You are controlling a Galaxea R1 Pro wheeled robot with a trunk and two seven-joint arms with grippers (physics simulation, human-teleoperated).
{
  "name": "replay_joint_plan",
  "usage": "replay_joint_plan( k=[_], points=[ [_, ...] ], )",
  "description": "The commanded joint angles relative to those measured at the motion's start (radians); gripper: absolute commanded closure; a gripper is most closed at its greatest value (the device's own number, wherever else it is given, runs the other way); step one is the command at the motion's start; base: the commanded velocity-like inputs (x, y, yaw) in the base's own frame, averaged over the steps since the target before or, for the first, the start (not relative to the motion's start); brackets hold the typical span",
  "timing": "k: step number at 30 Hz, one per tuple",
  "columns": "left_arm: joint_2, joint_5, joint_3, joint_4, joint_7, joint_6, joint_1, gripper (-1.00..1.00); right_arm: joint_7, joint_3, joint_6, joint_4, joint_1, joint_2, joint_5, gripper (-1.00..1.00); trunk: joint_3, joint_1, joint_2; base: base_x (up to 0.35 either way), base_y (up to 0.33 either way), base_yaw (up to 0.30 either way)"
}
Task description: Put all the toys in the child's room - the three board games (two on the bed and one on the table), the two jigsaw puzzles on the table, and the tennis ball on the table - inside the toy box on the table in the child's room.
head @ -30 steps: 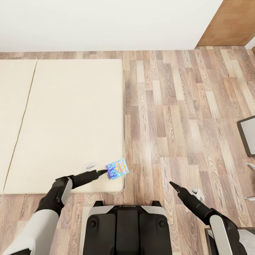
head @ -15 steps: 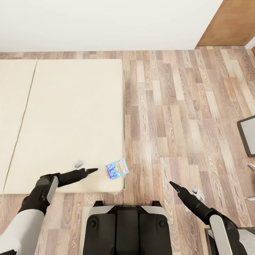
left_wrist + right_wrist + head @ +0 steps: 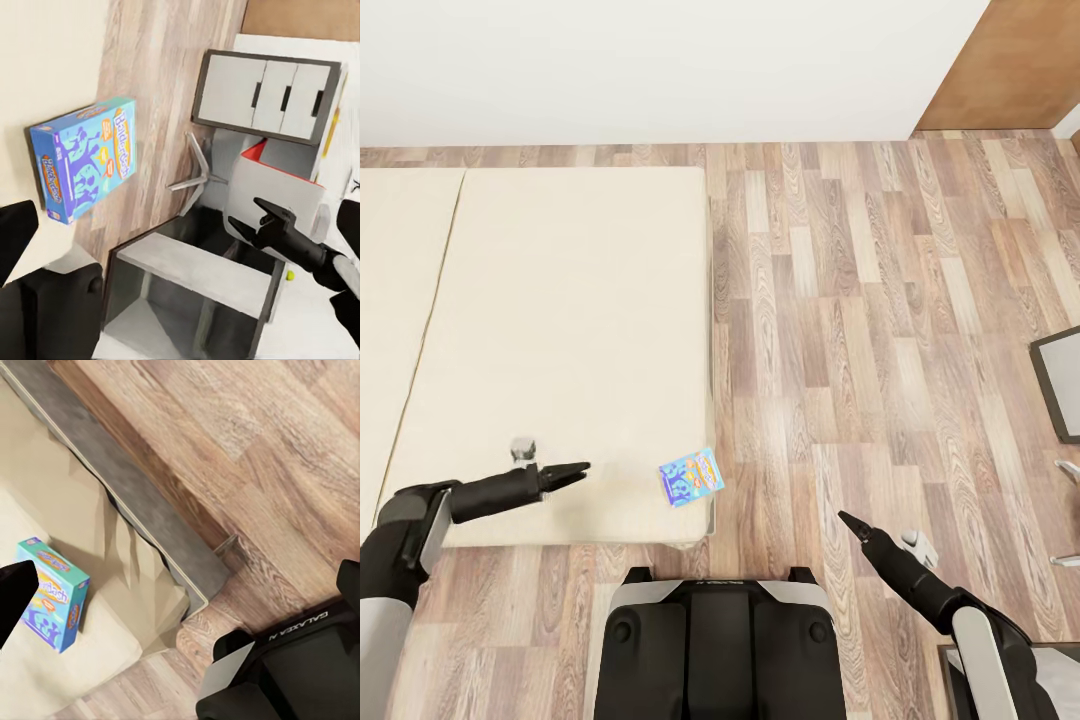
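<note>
One board game (image 3: 691, 477) lies at bed (image 3: 560, 330) corner, near edge. My left claw (image 3: 578, 468) closed, empty, well apart from box. Right claw (image 3: 847, 520) closed, parked over floor (image 3: 880, 330) for clearance.

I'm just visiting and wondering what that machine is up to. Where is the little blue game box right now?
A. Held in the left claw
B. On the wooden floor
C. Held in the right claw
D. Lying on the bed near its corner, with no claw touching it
D. The blue board game lies on the bed near its corner, with the left gripper off to one side and the right gripper over the floor.
</note>
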Motion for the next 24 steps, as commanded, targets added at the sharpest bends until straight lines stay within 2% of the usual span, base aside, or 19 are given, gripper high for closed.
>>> replay_joint_plan(
  k=[1, 3, 4, 11, 24],
  points=[
    [0.022, 0.001, 0.0, -0.002, -0.069, 0.024, 0.007, -1.0, 0.005, -0.004, 0.008, -0.001, -0.001, 0.001, -0.002, -1.0, -0.001, 0.001, -0.001, 0.0, 0.0, 0.0],
    [0.041, 0.001, 0.0, -0.007, -0.123, 0.037, 0.016, -1.0, 0.006, -0.004, 0.009, -0.001, -0.001, 0.0, -0.003, -1.0, -0.001, 0.001, -0.001, 0.0, 0.0, 0.0],
    [0.059, 0.002, 0.001, -0.013, -0.158, 0.047, 0.028, -1.0, 0.007, -0.005, 0.01, -0.001, -0.001, 0.0, -0.005, -1.0, -0.001, 0.001, -0.001, 0.0, 0.0, 0.0],
    [0.096, 0.006, 0.002, -0.058, -0.159, 0.065, 0.067, -1.0, 0.008, -0.005, 0.016, -0.007, -0.009, -0.001, -0.007, -1.0, -0.001, 0.001, -0.001, 0.0, 0.0, 0.0],
    [0.103, 0.005, 0.008, -0.081, -0.159, 0.066, 0.072, -1.0, 0.006, 0.002, 0.02, -0.011, -0.011, -0.004, -0.008, -1.0, -0.001, 0.001, -0.001, 0.0, 0.0, 0.0]
  ],
)
